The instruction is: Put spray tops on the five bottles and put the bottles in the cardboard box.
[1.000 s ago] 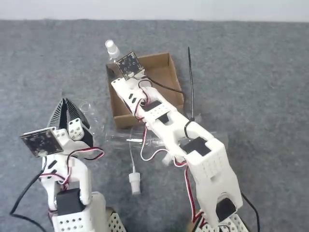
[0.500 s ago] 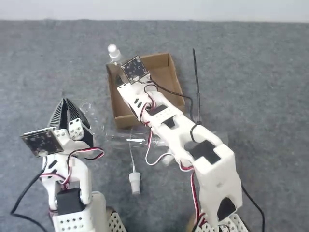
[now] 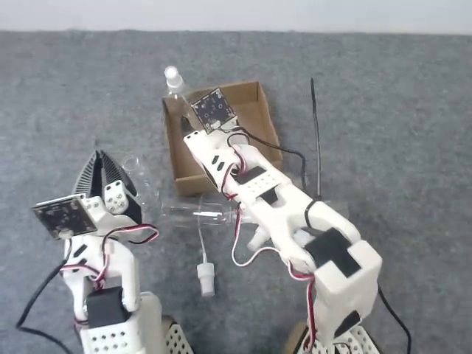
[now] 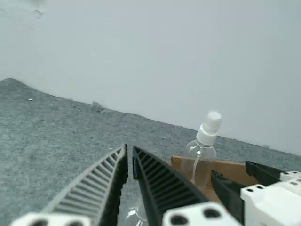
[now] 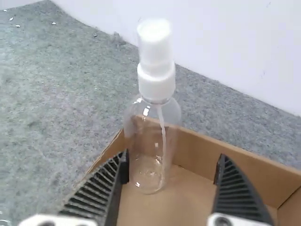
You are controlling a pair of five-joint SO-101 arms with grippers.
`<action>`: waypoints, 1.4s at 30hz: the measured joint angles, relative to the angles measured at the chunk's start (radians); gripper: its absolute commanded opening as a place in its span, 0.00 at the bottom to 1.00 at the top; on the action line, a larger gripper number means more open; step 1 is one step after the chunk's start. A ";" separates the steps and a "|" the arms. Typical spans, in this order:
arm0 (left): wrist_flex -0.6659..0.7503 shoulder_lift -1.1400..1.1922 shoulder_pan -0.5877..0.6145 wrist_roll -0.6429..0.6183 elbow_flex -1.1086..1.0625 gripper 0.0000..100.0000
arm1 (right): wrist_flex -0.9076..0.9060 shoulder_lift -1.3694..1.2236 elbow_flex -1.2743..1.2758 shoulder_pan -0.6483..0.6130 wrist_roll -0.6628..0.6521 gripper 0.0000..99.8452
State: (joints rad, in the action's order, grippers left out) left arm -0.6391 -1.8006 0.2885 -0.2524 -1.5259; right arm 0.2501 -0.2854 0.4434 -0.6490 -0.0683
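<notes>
Capped bottle stands upright in the corner of the cardboard box, with the right gripper jaws spread wide and pinching nothing, so this boxing step looks complete. Left gripper jaws sit all but pressed together, empty. Next job, I'd say: marry the lying bottle on the table with the loose spray top.

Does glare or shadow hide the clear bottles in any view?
High view: even light, soft shadows, one bright streak of glare; the lying bottle barely separates from the grey mat. Right wrist view: small highlights on the upright bottle, outline plain against the cardboard box. Left wrist view: its white spray top nearly matches the pale wall.
</notes>
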 measured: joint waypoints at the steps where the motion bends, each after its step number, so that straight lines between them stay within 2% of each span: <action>1: 0.000 0.000 0.018 -0.003 0.000 0.02 | 0.000 0.017 0.014 0.000 0.000 0.23; 16: 0.000 0.000 0.213 -0.005 0.028 0.02 | -0.012 0.195 0.084 0.068 -0.017 0.23; 19: 0.000 0.000 0.245 0.000 0.051 0.02 | -0.117 0.287 0.084 0.084 -0.018 0.23; 24: 0.000 0.000 0.279 0.107 0.054 0.02 | -0.351 0.451 0.084 0.094 -0.018 0.23; 27: -0.044 0.000 0.279 0.123 0.054 0.02 | -0.474 0.523 0.084 0.094 -0.018 0.23; 32: -0.144 0.000 0.278 0.127 0.054 0.02 | -0.663 0.632 0.084 0.095 -0.021 0.23; 42: -0.138 0.000 0.285 0.063 -0.032 0.02 | -1.086 0.833 0.084 0.109 -0.025 0.23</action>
State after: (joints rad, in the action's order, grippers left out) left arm -0.7772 -1.8006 0.5738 -0.1895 -1.5581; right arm -0.8362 0.5478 0.5278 -0.5401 -0.0928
